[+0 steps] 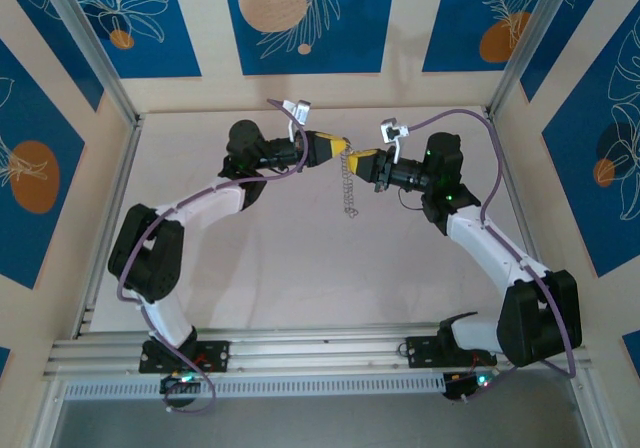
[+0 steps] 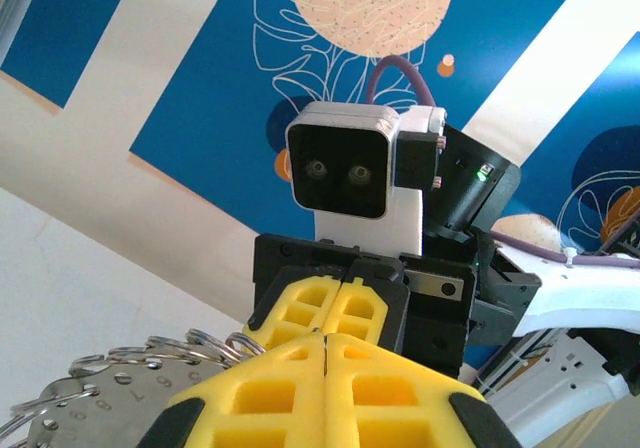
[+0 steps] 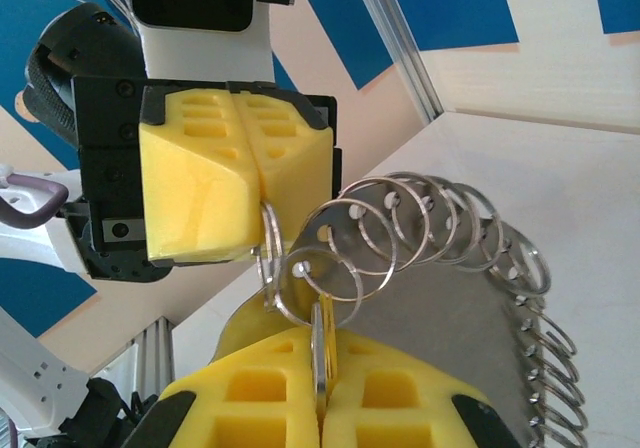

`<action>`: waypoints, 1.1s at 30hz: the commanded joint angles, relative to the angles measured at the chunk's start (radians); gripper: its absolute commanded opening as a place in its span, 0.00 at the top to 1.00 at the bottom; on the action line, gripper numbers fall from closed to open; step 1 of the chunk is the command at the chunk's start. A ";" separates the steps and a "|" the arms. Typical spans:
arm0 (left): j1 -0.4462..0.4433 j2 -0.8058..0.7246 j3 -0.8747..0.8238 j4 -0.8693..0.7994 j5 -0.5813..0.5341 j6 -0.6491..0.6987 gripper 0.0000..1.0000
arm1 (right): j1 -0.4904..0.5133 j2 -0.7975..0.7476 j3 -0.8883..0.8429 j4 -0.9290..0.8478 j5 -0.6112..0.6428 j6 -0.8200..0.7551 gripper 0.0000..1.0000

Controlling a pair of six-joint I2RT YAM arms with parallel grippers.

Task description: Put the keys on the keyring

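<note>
Both arms meet tip to tip above the far middle of the table. The keyring [image 1: 351,188] hangs below them like a chain. In the right wrist view it is a grey metal piece [image 3: 440,308] fringed with silvery rings. My left gripper [image 1: 344,148] [image 3: 245,173] is shut on a small ring at the keyring's end. My right gripper [image 1: 358,155] [image 3: 322,368] is shut on an edge-on silvery ring. In the left wrist view, my left gripper [image 2: 327,343] faces the right gripper [image 2: 334,303], with the keyring [image 2: 90,398] to the left.
The pale table [image 1: 300,268] lies below both grippers, bounded by blue-and-cream patterned walls [image 1: 300,18] and metal corner posts [image 1: 90,48]. An aluminium rail [image 1: 320,353] carrying both arm bases runs along the near edge.
</note>
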 commanded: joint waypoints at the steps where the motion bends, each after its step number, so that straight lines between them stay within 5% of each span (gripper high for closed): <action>1: -0.011 -0.052 0.012 0.015 -0.023 0.044 1.00 | 0.025 -0.027 -0.014 -0.026 -0.019 -0.015 1.00; 33: -0.014 -0.130 -0.107 -0.003 -0.146 0.131 1.00 | 0.096 0.000 -0.003 -0.018 0.065 0.024 1.00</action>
